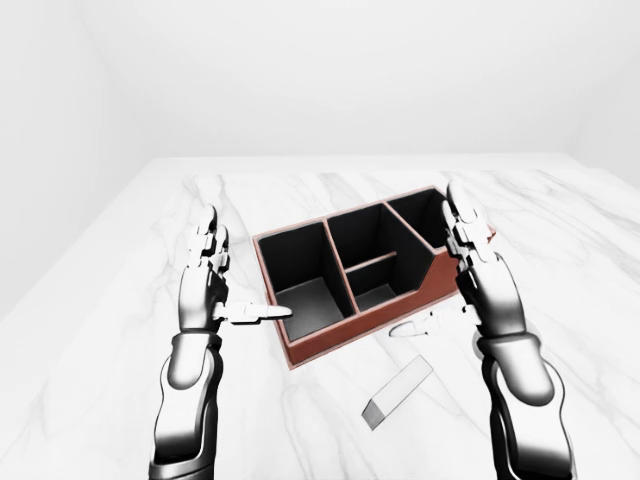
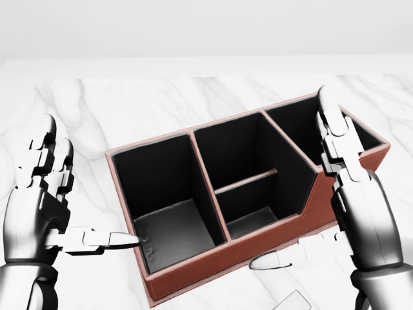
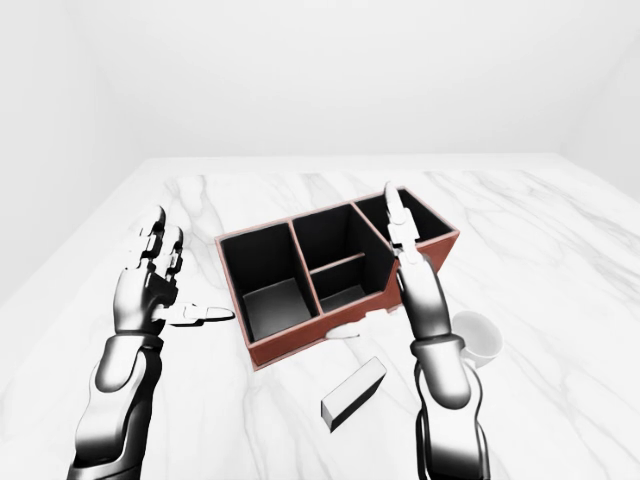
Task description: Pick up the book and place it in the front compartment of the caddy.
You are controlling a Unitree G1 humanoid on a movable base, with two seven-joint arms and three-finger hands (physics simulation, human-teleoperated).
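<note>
The caddy (image 2: 213,263) is a red-brown box with black compartments: a large one on the left, two small middle ones split by a low divider, and one at the upper right. The book (image 1: 398,392), a pale grey slab, lies flat on the marble below the caddy's lower right corner; only a sliver of the book (image 2: 293,301) reaches the head view's bottom edge. My left hand (image 2: 90,188) stands open beside the caddy's left wall, thumb pointing at it. Over the caddy's right end my right hand (image 2: 289,181) is open and holds nothing.
A white mug (image 3: 480,340) stands on the marble table (image 1: 150,260) just right of my right forearm in the right-eye view. The caddy sits near the middle of the table; white walls lie beyond.
</note>
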